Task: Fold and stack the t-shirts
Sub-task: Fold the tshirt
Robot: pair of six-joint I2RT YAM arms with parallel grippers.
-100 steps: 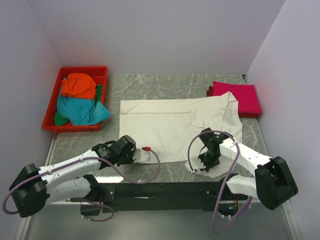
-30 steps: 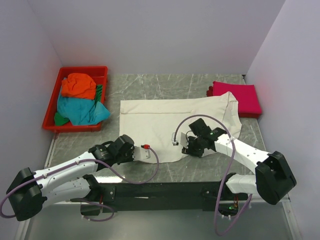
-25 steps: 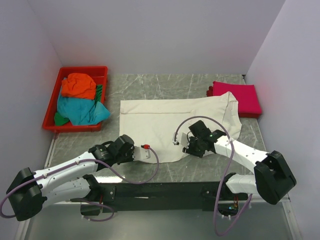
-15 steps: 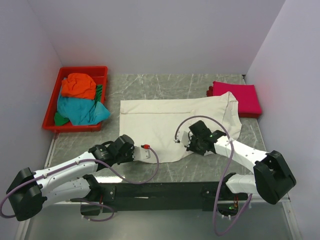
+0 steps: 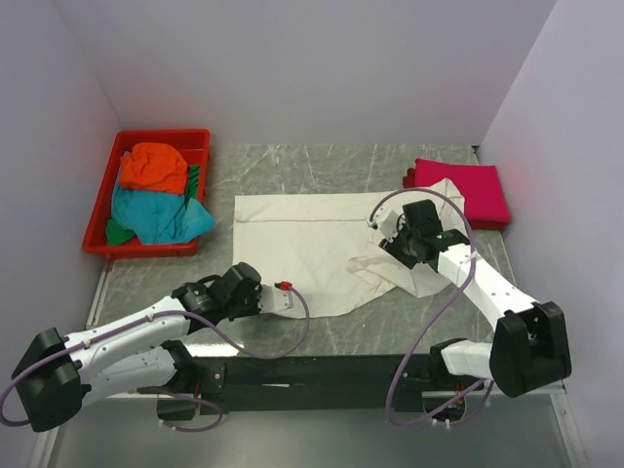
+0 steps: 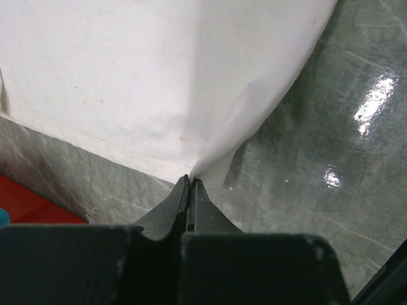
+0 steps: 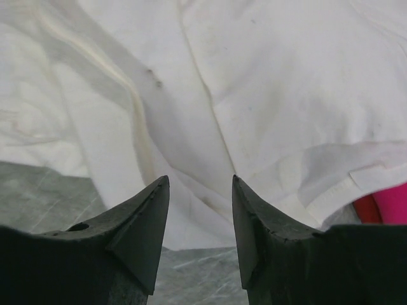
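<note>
Cream-white t-shirt (image 5: 302, 239) had its near edge pinched between the pressed-together fingers of the left hand (image 6: 189, 184). The right hand (image 7: 200, 183) hung spread, holding nothing, above its rumpled right side. Magenta-pink t-shirt (image 5: 468, 190) lay on the desk (image 5: 322, 166), far right.

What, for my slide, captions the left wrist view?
Left gripper shut on the edge of the cream t-shirt over the grey table.

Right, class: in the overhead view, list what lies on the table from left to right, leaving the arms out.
red tray → cream-white t-shirt → magenta-pink t-shirt
</note>
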